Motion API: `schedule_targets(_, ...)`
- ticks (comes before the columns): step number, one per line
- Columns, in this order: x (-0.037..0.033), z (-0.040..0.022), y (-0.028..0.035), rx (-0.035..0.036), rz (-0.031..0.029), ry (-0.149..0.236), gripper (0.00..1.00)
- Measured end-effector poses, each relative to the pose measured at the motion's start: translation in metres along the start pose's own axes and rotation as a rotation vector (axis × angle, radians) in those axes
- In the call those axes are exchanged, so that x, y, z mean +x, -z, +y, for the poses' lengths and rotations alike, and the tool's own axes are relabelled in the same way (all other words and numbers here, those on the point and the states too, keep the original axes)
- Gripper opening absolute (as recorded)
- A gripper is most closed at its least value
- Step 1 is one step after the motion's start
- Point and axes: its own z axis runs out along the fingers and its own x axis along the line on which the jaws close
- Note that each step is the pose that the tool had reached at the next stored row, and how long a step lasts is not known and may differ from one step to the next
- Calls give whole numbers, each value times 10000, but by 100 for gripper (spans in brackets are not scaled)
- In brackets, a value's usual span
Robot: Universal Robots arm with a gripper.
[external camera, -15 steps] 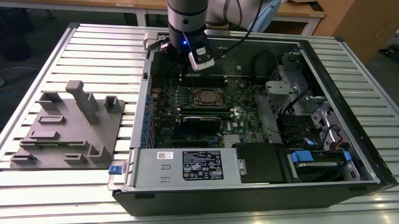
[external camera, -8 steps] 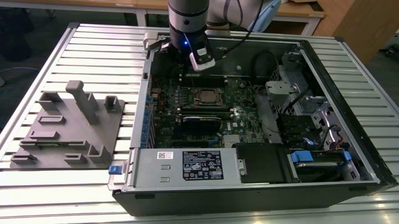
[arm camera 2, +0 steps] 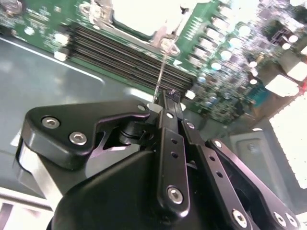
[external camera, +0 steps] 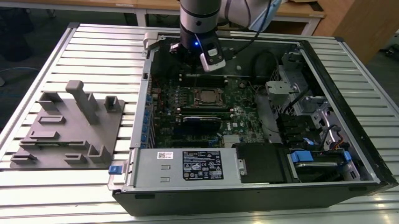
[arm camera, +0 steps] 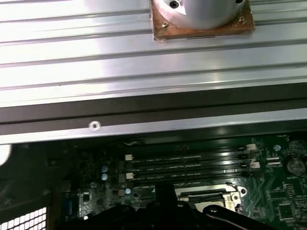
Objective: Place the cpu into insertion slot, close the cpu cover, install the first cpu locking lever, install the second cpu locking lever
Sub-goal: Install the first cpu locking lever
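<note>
— Where is the cpu (external camera: 209, 97)?

— It lies flat in the insertion slot (arm camera: 207, 196), grey top facing up, in the middle of the green board inside the open computer case (external camera: 349, 93). It is square, so it has no long axis. Its edges run parallel to the memory slots (external camera: 203, 80) beside it.

— And the cpu cover (arm camera 2: 160, 34)?

— In the exterior view its silvery frame looks to be lying down around the chip.

— What about the gripper (arm camera 2: 168, 98)?

— In the second wrist view the two black fingers (arm camera 2: 165, 129) are drawn together to a single tip. It hangs over the memory slots, just beyond the socket, on the far side in the exterior view.

— Is anything at the tip?

— A locking lever (arm camera 2: 160, 72), a thin bright rod. Its long axis runs from the socket's corner straight across the memory slots to the fingertips, where its free end sits. The rod is not pinched between the fingers, only beside them.

— What else is around?

— The arm (external camera: 199, 18) comes down from above. The case rests on a slatted metal table (external camera: 93, 51). A grey fixture block (external camera: 68, 135) lies just beside the case, on the exterior view's left.
</note>
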Motion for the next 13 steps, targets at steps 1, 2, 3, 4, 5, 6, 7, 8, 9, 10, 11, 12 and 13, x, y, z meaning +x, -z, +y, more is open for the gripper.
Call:
schedule_targets(1, -40, 4, -1, 0, 1, 0, 10)
schedule_targets(2, -79, 8, -2, 0, 1, 0, 10)
schedule_targets(3, -116, 11, -3, 0, 2, 0, 10)
schedule_targets(4, -145, 14, -3, 0, 2, 0, 10)
schedule_targets(5, -155, 15, -3, 1, 3, 0, 10)
schedule_targets(6, -155, 15, -3, 1, 3, 0, 10)
schedule_targets(7, -156, 15, -3, 0, 2, -1, 10)
schedule_targets(8, -156, 15, -3, 0, 2, -1, 10)
schedule_targets(9, -156, 15, -3, 1, 2, -1, 10)
schedule_targets(10, -156, 15, -4, 0, 2, -1, 10)
schedule_targets(11, -157, 15, -10, 15, -1, 0, 10)
schedule_targets(12, -157, 13, -15, 69, -5, 0, 10)
schedule_targets(13, -157, 12, -17, 104, -8, 1, 10)
